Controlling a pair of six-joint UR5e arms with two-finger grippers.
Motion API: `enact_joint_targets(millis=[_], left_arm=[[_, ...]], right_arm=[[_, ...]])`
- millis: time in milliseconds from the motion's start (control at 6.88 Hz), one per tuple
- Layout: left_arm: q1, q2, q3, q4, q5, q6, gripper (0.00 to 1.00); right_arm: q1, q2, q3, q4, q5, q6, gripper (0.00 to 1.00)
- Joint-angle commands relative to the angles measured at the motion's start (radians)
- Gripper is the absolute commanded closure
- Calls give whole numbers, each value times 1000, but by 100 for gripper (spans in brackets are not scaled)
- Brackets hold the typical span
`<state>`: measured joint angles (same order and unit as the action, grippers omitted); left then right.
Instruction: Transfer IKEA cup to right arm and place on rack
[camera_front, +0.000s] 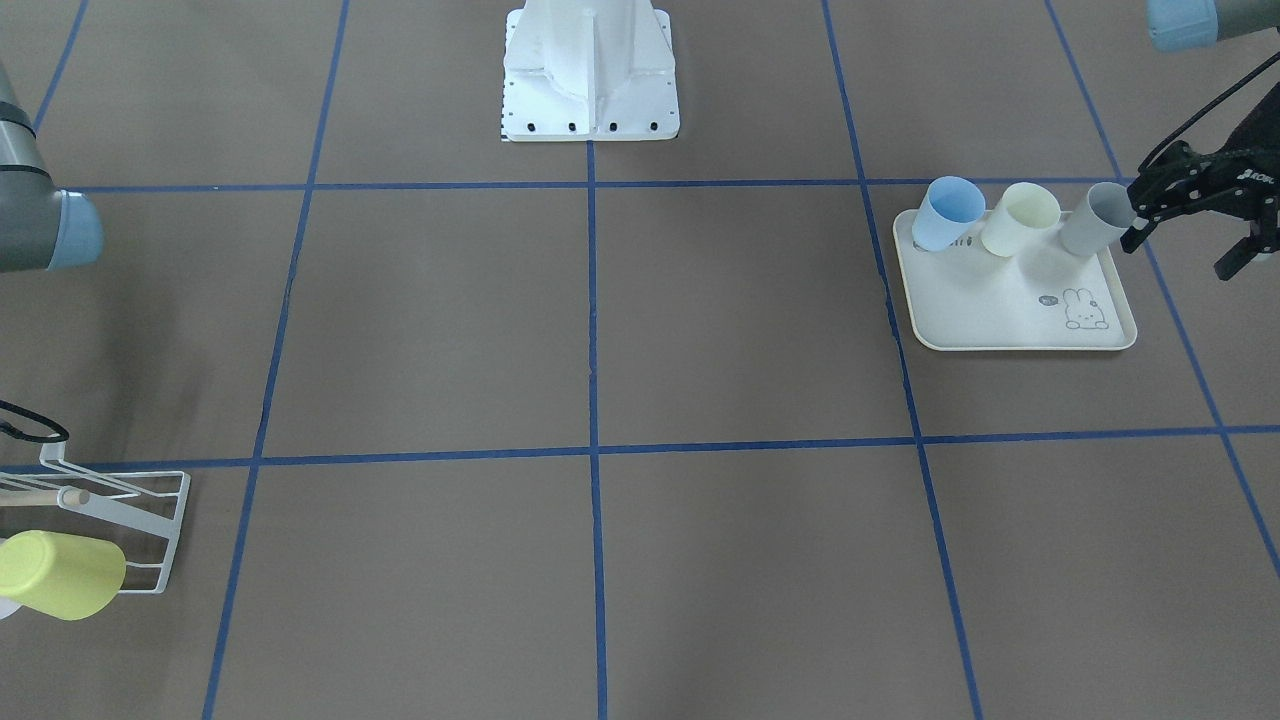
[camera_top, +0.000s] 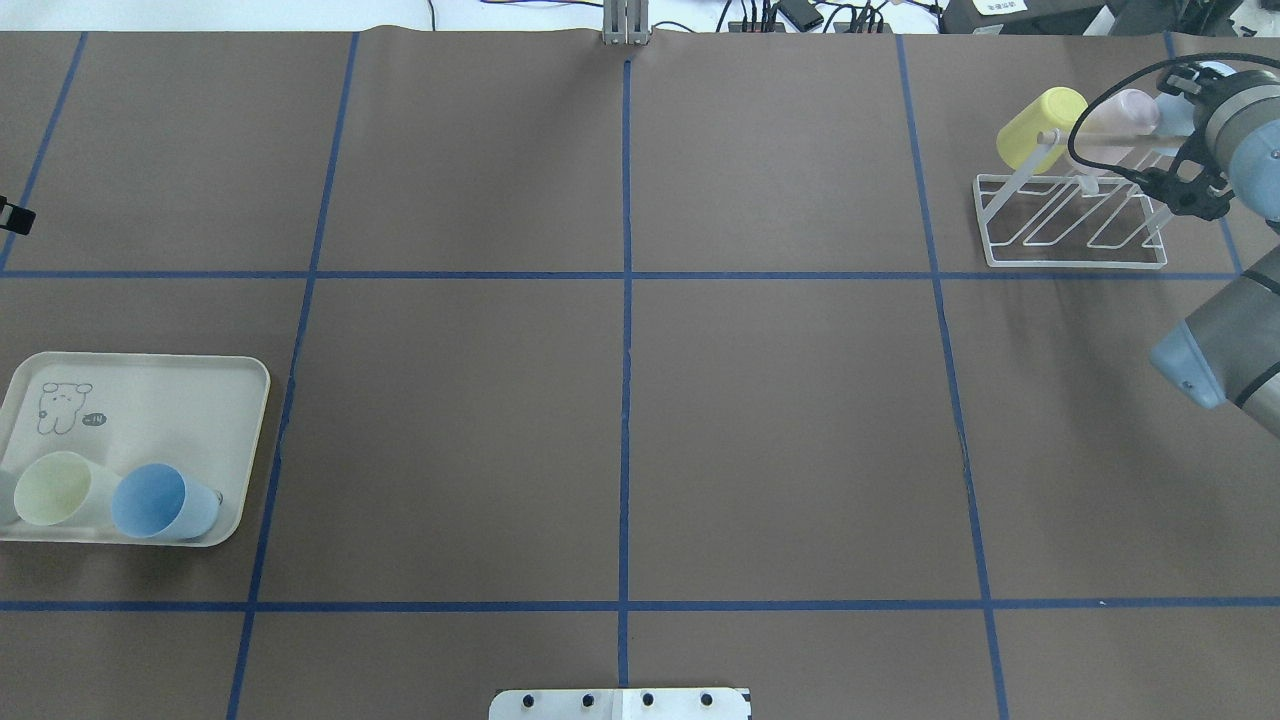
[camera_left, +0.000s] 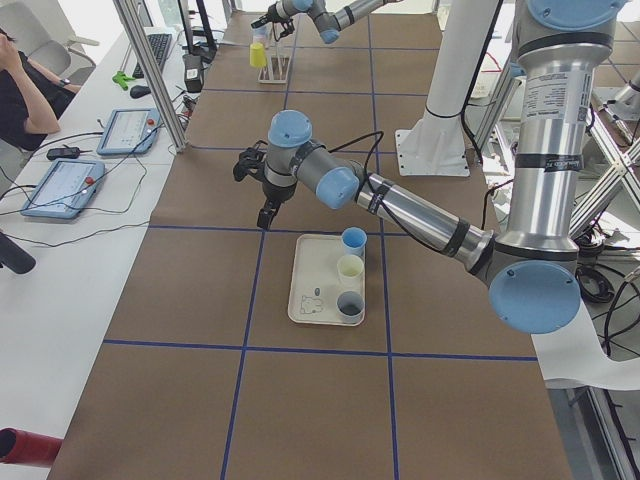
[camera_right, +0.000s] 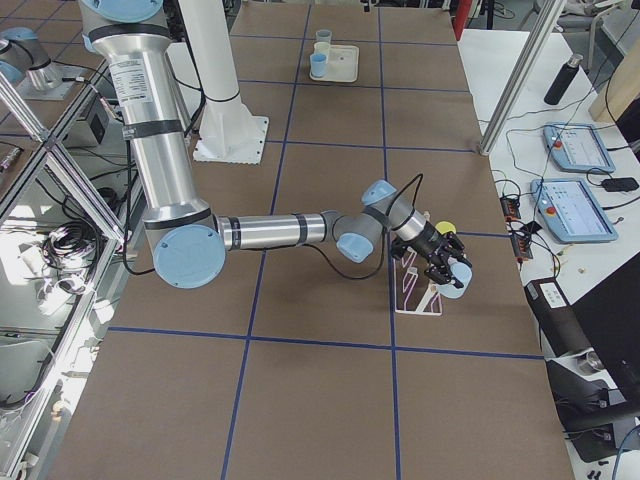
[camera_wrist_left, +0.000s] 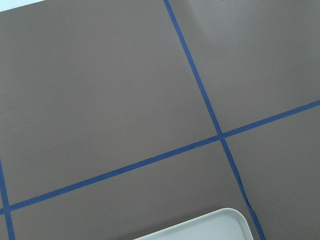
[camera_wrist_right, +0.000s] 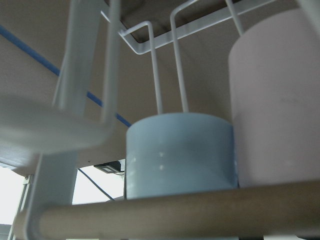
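The white wire rack (camera_top: 1070, 225) with its wooden dowel (camera_wrist_right: 175, 215) stands at the far right of the table. A yellow cup (camera_top: 1040, 128) and a pink cup (camera_top: 1125, 110) hang on it. In the right wrist view a light blue cup (camera_wrist_right: 180, 155) sits on a rack prong beside the pink cup (camera_wrist_right: 275, 100). The right arm (camera_top: 1230, 130) reaches over the rack. Its gripper (camera_right: 448, 268) is at the light blue cup (camera_right: 456, 287), and its fingers are hidden. My left gripper (camera_front: 1180, 255) is open and empty, high above the table, clear of the grey cup (camera_front: 1098, 218).
The cream rabbit-print tray (camera_front: 1010, 310) holds a blue cup (camera_front: 948, 212), a cream cup (camera_front: 1020, 218) and the grey cup along its robot-side edge. The robot's white base (camera_front: 590, 80) stands at mid table. Blue tape lines cross the brown surface.
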<state>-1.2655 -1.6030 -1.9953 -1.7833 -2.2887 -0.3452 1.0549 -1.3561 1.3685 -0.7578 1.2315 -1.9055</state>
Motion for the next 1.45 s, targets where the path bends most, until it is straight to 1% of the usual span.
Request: enact_joint_targets(millis=[0, 145, 291, 436, 726, 1162, 1307], left_arm=[[0, 0, 1, -1, 0, 0, 0], [0, 0, 0, -1, 0, 0, 0], [0, 0, 1, -1, 0, 0, 0], [0, 0, 0, -1, 0, 0, 0], [0, 0, 0, -1, 0, 0, 0], [-2, 0, -2, -1, 0, 0, 0], [0, 0, -2, -1, 2, 0, 0]], right_arm=[[-1, 0, 1, 0, -3, 0, 36], [-3, 2, 1, 0, -3, -3, 21], [-6, 5, 1, 0, -3, -6, 13], [-6, 6, 1, 0, -3, -6, 2], [-6, 12, 35, 0, -4, 0, 1], [0, -4, 194, -12, -4, 22, 1], [1, -36, 240, -14, 3, 139, 1]])
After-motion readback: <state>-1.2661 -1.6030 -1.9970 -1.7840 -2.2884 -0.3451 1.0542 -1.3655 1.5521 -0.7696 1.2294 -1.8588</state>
